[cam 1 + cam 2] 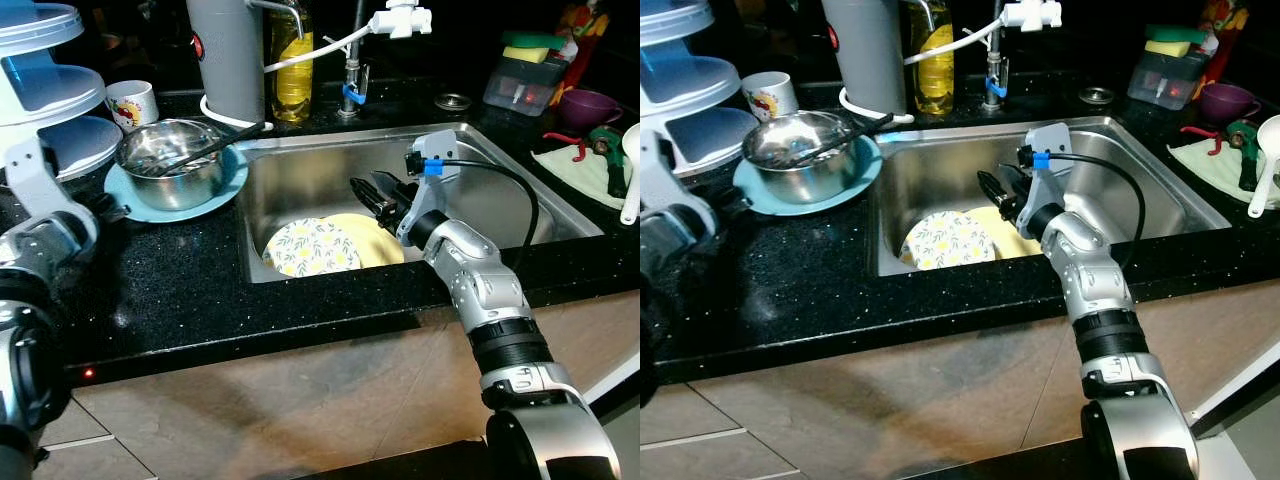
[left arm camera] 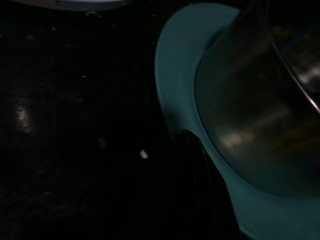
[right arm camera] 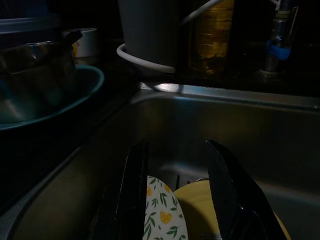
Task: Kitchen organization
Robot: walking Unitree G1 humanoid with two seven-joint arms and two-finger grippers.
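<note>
The steel sink (image 1: 520, 200) is the largest holder here, sunk into the black table (image 1: 180, 290). The right claw (image 1: 375, 195) hangs inside it above the floor of the basin, its two black fingers (image 3: 135, 185) spread apart with nothing between them. Just below and ahead of that claw lie two plates: a leaf-and-lemon patterned plate (image 1: 312, 247) resting partly over a plain yellow plate (image 1: 372, 238), both tipped against the near wall of the sink. The rest of the basin beyond the claw, toward the tap (image 1: 352, 70), is bare steel.

Out past the sink's rim, to the claw's left on the table, a steel bowl (image 1: 172, 160) sits on one teal plate (image 1: 180, 205); a dark utensil (image 1: 215, 145) lies across the bowl with its handle over the rim. The left claw (image 2: 192, 142) is moving above the table at the teal plate's edge; whether it is open or closed cannot be told in the dark wrist view.

Behind the bowl stand one mug (image 1: 132, 102), a grey canister (image 1: 228, 55) and a bottle of yellow liquid (image 1: 291, 65). Far to the claw's right are a sponge tub (image 1: 525, 80) and a purple cup (image 1: 588, 105).
</note>
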